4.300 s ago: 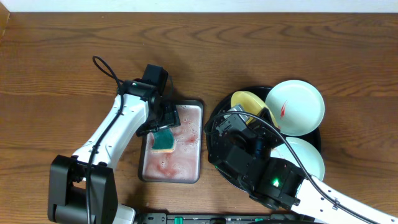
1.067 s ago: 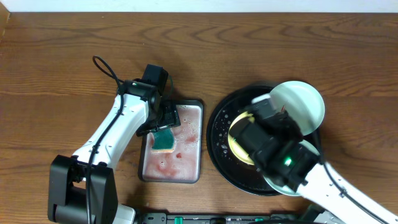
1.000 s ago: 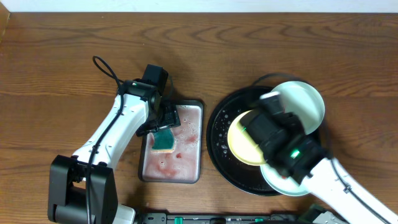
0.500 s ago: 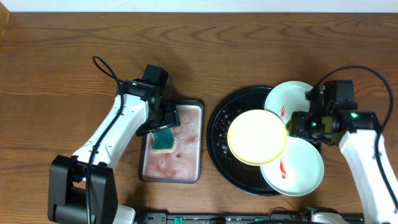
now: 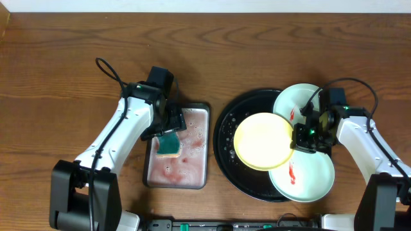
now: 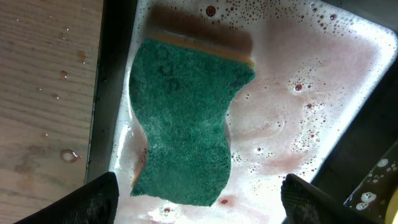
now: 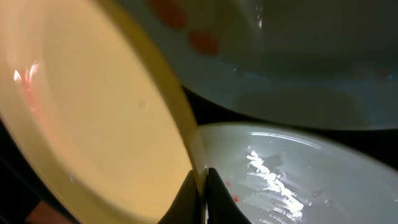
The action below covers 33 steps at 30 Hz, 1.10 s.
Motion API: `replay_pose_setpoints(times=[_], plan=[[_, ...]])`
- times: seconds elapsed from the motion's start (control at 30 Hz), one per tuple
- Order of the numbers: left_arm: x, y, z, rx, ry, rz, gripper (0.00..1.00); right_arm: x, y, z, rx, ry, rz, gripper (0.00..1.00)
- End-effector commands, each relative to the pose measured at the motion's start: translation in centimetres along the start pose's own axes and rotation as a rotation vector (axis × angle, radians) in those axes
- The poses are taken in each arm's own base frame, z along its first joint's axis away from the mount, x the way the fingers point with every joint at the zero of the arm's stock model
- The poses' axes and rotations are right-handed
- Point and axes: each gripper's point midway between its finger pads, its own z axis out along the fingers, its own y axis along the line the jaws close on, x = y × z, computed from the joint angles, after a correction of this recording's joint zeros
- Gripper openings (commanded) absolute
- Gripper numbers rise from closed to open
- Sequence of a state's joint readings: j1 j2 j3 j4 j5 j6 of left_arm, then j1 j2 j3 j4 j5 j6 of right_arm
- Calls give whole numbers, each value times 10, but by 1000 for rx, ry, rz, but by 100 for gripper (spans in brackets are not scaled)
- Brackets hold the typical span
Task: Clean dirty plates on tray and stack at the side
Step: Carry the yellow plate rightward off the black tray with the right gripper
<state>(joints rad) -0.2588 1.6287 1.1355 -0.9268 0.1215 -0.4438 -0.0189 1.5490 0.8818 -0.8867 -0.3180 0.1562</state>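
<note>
Plates (overhead): yellow plate (image 5: 263, 141) is being held over the black tray (image 5: 225, 138), overlapping the upper mint plate (image 5: 302, 99) and the lower mint plate (image 5: 311, 176); both mint plates are showing red smears.
Right claw (overhead): right gripper (image 5: 300, 136) is sitting at the yellow plate's right edge.
Left claw (overhead): left gripper (image 5: 170, 131) is hanging over the sponge (image 5: 169, 146) in the grey tray (image 5: 192, 173).
Left claw (left wrist): fingers (image 6: 99, 199) are standing spread wide, straddling the sponge (image 6: 183, 124) without touching it.
Right claw (right wrist): right gripper (image 7: 200, 193) is pinching the yellow plate's (image 7: 81, 112) rim, clenched tight; lower mint plate (image 7: 292, 168) is lying just beside.
</note>
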Motion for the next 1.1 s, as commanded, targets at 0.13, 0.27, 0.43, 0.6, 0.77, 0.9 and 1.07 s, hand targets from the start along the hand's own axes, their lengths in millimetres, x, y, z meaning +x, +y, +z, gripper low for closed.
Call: replay_pose_setpoints(times=[0.13, 0.27, 0.43, 0.6, 0.77, 0.9, 1.07], plan=[[0, 1, -1, -1, -1, 3, 84, -15, 9, -39, -1, -186, -48, 1], [0, 1, -1, -1, -1, 3, 84, -18, 7, -80, 133, -371, -119, 1], [0, 1, -1, -1, -1, 3, 84, -7, 8, -135, 413, -633, -184, 1], [0, 1, -1, -1, -1, 3, 84, 0, 37, -163, 561, -821, -343, 1], [0, 1, -1, -1, -1, 3, 84, 9, 86, -176, 712, -964, -623, 1], [0, 1, -1, -1, -1, 3, 84, 15, 118, -178, 877, -1027, -824, 1], [0, 1, -1, -1, -1, 3, 84, 25, 140, -183, 1101, -1123, -913, 1]])
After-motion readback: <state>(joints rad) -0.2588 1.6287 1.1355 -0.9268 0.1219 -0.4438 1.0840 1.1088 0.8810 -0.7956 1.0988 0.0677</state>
